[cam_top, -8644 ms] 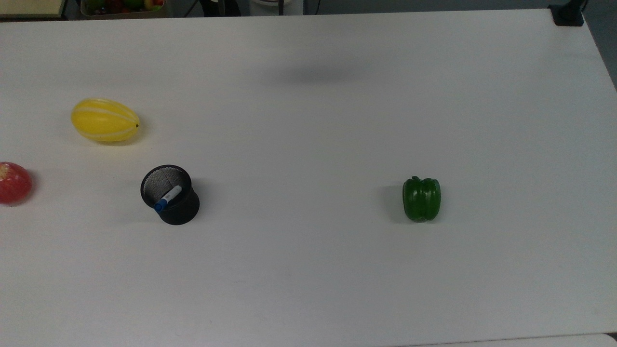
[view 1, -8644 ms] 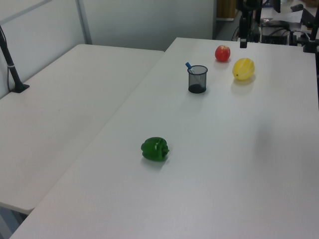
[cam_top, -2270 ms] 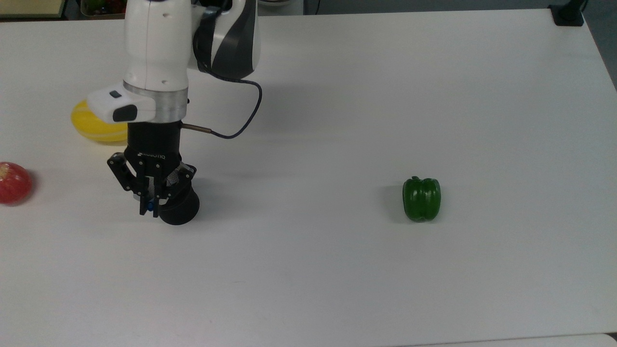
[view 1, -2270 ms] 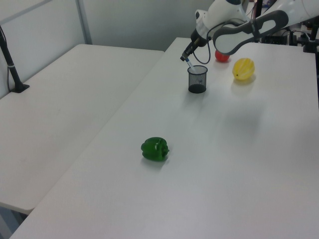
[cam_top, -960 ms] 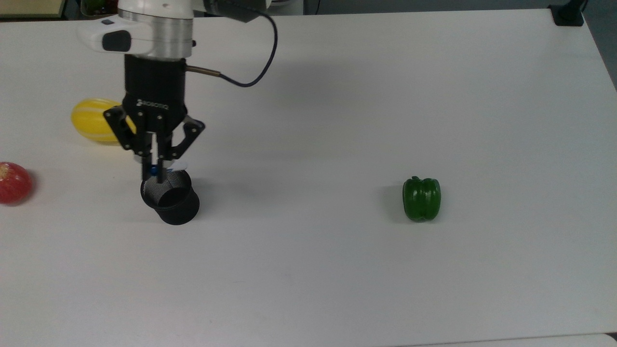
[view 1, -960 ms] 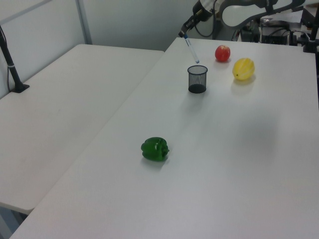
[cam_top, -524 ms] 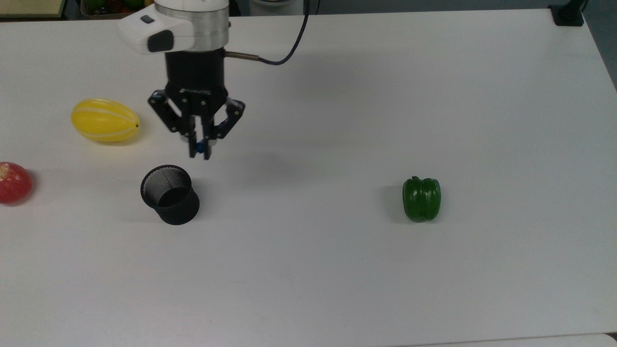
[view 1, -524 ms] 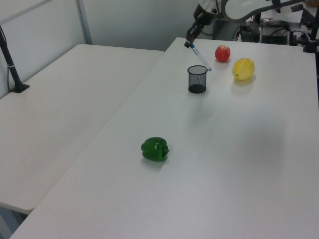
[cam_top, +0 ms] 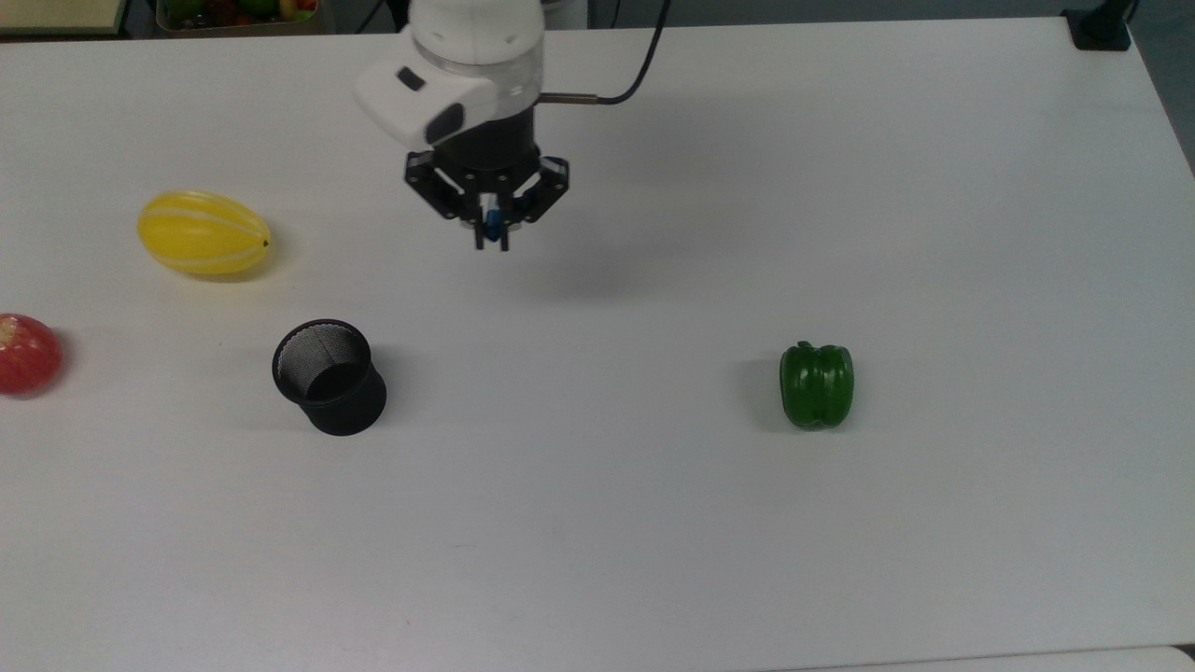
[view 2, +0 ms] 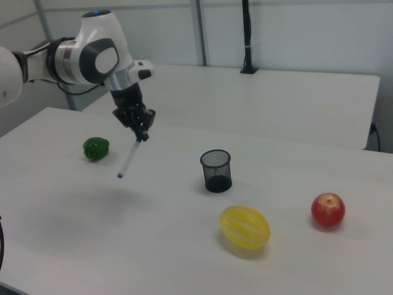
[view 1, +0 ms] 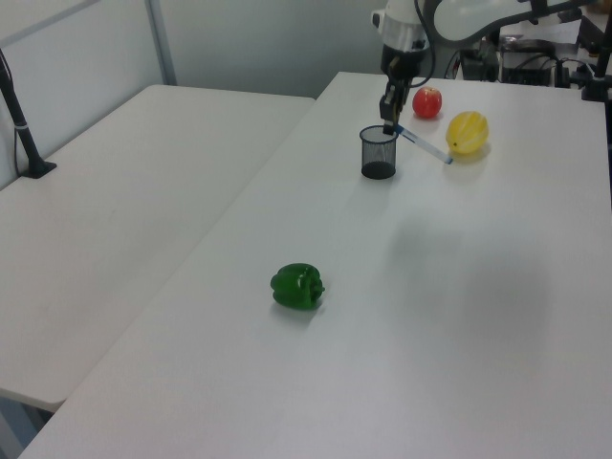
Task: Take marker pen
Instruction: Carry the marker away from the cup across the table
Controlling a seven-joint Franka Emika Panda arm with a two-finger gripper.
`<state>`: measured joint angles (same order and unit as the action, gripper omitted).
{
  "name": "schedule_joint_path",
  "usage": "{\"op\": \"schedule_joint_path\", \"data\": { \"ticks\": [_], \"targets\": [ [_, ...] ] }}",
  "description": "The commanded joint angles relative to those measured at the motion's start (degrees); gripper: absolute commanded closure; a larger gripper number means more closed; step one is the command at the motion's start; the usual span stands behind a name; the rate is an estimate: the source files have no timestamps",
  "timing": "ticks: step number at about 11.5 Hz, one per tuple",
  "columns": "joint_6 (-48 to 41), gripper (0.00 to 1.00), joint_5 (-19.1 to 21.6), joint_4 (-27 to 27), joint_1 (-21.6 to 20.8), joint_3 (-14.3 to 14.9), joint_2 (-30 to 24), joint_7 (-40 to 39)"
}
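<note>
My gripper hangs above the table, shut on the blue-capped end of the marker pen. The white barrel slants down from the fingers, its small blue tip free in the air; in the left view the marker pen points toward the yellow melon. From above, just a blue bit of the marker pen shows between the fingers. The black mesh cup stands upright with nothing in it, to the lower left of the gripper in the top view.
A yellow striped melon and a red apple lie on the top view's left side. A green pepper sits to the top view's right. The white table runs wide in front.
The gripper has lifted the marker out of the mesh cup and carried it up and to the right in the top view, away from the cup.
</note>
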<state>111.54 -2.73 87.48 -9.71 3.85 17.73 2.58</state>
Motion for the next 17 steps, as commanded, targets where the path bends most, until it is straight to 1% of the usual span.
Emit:
{"op": "schedule_joint_path", "data": {
  "ticks": [1,3,6,11,13,15,17],
  "targets": [
    [-6.50,1.00,1.15,2.43,-0.05,-2.61,-1.82,-1.35],
    [-6.69,1.00,1.15,3.56,-0.31,-3.67,-1.73,-1.35],
    [-5.55,1.00,1.23,4.71,-0.66,-4.03,-0.68,-1.43],
    [-0.72,0.98,1.23,5.77,-1.01,-4.11,3.97,-1.35],
    [1.65,0.97,1.15,5.77,-1.63,-4.11,6.35,0.05],
    [2.80,0.93,1.06,5.77,-1.63,-4.11,7.06,0.67],
    [2.81,0.85,1.06,5.77,-1.63,-4.11,6.97,0.68]
  ]
}}
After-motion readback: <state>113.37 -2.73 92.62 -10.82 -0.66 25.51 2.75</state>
